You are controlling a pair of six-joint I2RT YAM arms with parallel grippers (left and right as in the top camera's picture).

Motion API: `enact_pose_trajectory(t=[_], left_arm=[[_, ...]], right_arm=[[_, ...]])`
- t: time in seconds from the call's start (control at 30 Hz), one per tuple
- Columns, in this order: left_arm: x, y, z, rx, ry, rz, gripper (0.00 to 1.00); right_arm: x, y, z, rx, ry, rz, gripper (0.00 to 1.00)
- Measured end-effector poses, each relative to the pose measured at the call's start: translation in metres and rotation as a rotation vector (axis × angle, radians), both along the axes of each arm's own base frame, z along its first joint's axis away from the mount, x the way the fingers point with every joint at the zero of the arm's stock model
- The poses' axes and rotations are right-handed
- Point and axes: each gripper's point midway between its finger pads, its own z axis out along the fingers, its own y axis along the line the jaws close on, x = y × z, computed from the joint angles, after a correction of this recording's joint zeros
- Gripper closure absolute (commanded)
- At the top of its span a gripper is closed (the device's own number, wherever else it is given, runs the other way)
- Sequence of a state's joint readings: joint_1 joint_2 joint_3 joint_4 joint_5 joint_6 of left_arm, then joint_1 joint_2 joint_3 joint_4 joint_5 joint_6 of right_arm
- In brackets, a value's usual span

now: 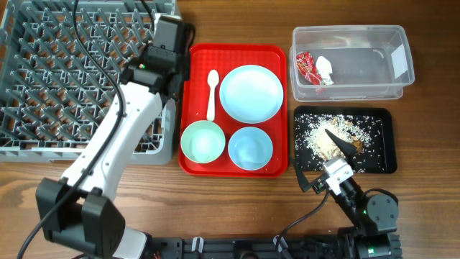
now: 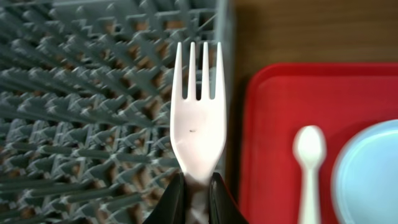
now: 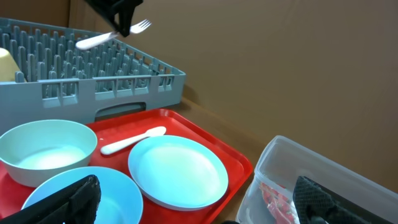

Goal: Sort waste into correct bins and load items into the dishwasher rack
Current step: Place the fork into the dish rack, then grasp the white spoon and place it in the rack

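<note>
My left gripper (image 2: 198,200) is shut on the handle of the white fork (image 2: 198,118) and holds it above the right edge of the grey dishwasher rack (image 1: 43,79), tines pointing away. On the red tray (image 1: 198,93) lie the white spoon (image 1: 213,92), the pale blue plate (image 1: 251,93) and two bowls (image 1: 202,141) (image 1: 250,148). The yellow-green cup (image 3: 6,65) sits in the rack. My right gripper (image 1: 320,160) is open and empty at the black tray's (image 1: 384,147) near left corner. Rice scraps (image 1: 338,133) lie in the black tray. The red wrapper (image 1: 307,67) and white wrapper (image 1: 325,69) lie in the clear tub (image 1: 399,50).
The left arm (image 1: 122,137) stretches from the front left over the rack's near right corner. Bare wooden table shows in front of the rack and around the bins.
</note>
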State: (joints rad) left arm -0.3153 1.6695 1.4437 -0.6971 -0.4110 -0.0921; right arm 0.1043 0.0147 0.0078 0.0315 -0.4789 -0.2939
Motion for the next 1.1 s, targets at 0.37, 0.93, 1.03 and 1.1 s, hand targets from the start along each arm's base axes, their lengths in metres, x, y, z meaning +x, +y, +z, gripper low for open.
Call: enact_pose_trajectory(t=[0.37,0.93,1.03,1.1], left_arm=[[0.000,0.029,-0.078,0.025,0.223,0.017,0.26],[-0.017,-0.107,-0.116,-0.305,0.346,-0.147,0.48],[-0.020,-0.106,-0.165,-0.293,0.434,-0.093,0.49],[-0.020,-0.106,-0.178,-0.290,0.453,-0.081,0.49]], right_arm=[[0.000,0.000,0.000,0.000,0.000,0.000,0.00],[0.000,0.000,0.000,0.000,0.000,0.000,0.00],[0.000,0.000,0.000,0.000,0.000,0.000,0.00],[0.000,0.000,0.000,0.000,0.000,0.000,0.00]])
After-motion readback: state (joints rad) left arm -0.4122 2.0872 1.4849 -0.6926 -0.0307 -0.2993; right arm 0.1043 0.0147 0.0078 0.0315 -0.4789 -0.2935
